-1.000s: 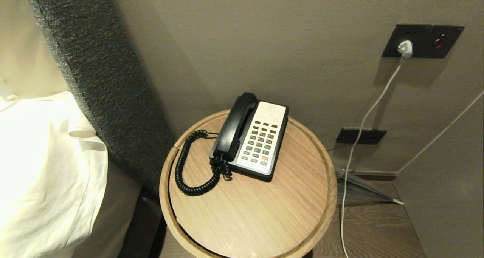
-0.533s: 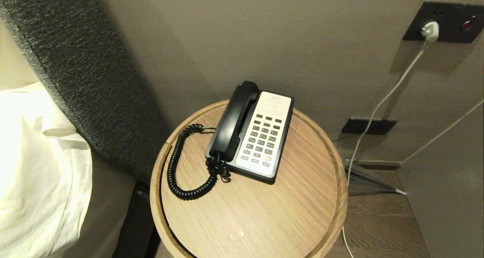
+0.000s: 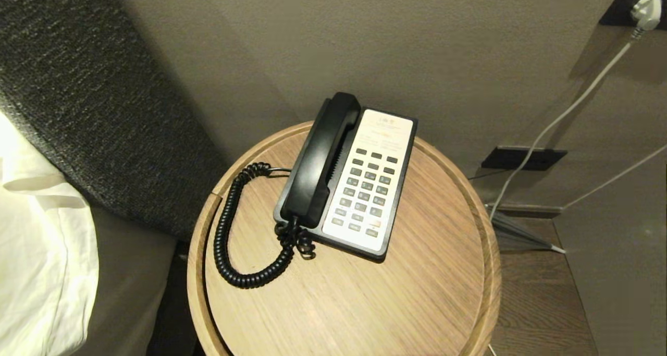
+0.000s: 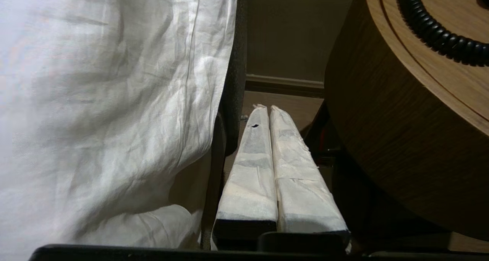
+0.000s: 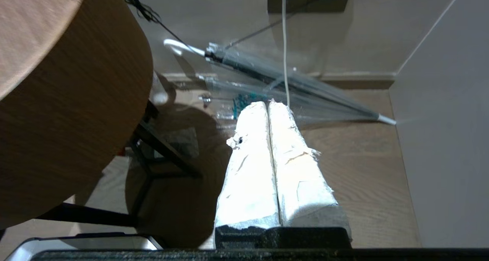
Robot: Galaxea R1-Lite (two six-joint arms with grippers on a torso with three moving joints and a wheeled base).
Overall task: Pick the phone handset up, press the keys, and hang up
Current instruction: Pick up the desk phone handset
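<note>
Head view: glossy phone handset [image 3: 320, 160] cradled on round wooden table [image 3: 417, 293]; both taped claws pressed together.

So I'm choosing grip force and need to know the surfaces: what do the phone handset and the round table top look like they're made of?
The phone handset looks like smooth, hard black plastic: soft highlights run along its rounded back. The round table appears to be light wood or wood veneer with a matte finish: straight grain lines cross the top and the raised rim. Solid or veneer cannot be told.
</note>
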